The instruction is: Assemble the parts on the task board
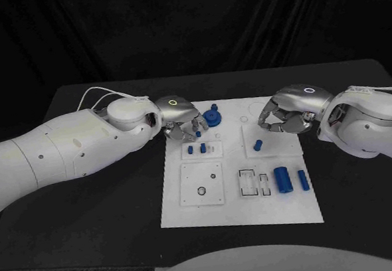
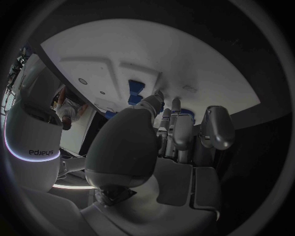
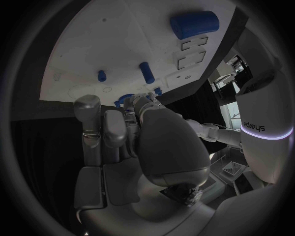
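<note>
Blue cylinders (image 1: pixel 284 179) lie at the white task board's (image 1: pixel 215 210) five o'clock corner. Above, the left hand (image 1: pixel 180 119) at eleven o'clock and right hand (image 1: pixel 284 114) at one o'clock hover with fingers curled, grasping nothing visible, flanking a blue knobbed part (image 1: pixel 213 115).

Left hand (image 1: pixel 180 118) and right hand (image 1: pixel 285 114), fingers curled, empty.

White arms (image 1: pixel 62 148), silver hands (image 1: pixel 182 118)
</note>
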